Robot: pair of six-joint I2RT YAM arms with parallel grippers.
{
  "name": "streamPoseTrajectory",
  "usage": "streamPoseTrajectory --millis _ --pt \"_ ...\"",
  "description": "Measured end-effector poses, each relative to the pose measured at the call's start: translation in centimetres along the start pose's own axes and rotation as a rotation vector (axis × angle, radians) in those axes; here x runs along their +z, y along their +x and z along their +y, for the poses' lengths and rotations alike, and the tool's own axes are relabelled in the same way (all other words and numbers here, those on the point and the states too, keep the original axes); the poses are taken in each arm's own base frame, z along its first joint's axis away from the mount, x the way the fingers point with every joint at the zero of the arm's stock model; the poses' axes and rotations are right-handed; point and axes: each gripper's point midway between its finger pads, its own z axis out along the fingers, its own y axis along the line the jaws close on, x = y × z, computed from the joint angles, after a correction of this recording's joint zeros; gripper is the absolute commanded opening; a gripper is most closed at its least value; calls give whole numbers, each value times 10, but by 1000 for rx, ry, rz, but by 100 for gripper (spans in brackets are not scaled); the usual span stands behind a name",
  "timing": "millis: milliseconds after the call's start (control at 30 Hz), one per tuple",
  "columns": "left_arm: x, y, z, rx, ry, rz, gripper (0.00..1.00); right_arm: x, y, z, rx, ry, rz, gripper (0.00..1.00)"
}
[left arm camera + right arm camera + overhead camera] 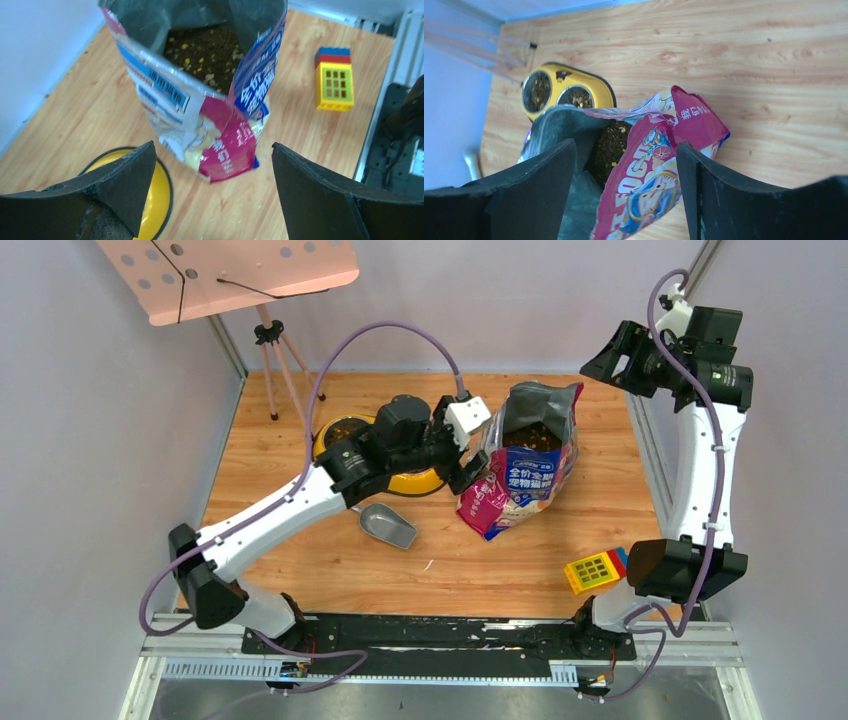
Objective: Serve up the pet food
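**Both pincers spread wide, kibble bag standing open**

The left pincer (pixel 212 147) stands wide with nothing between its fingers. The cat food bag (pixel 200 115) stands just ahead of it, mouth open, and the pet food (pixel 205 50) shows inside as a dark brown mass. One finger partly hides the yellow feeder (pixel 154 205) beneath it. The right pincer (pixel 625 145) is spread and empty too, hanging high above the surface (pixel 774 60), well apart from the bag below it. Past the bag from there, both feeder bowls hold kibble. A grey scoop (pixel 388 526) lies behind the left pincer, beside its arm. A toy block (pixel 334 80) rests to the right of the bag.
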Motion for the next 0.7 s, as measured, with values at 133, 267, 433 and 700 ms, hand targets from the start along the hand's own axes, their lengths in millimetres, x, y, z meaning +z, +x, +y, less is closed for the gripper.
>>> streamPoseTrajectory --millis 133,267,433,700 --pt "27 -5 -11 -87 65 -22 92 -1 -1 4 -153 -124 10 74" --pt "44 0 -23 -124 116 -7 89 -2 0 3 -318 -217 -4 73" --pt "68 -2 -26 -139 92 12 79 -12 -9 -14 -353 -228 -42 72" --pt "73 4 -16 -127 53 28 38 -7 8 -21 -373 -245 -22 72"
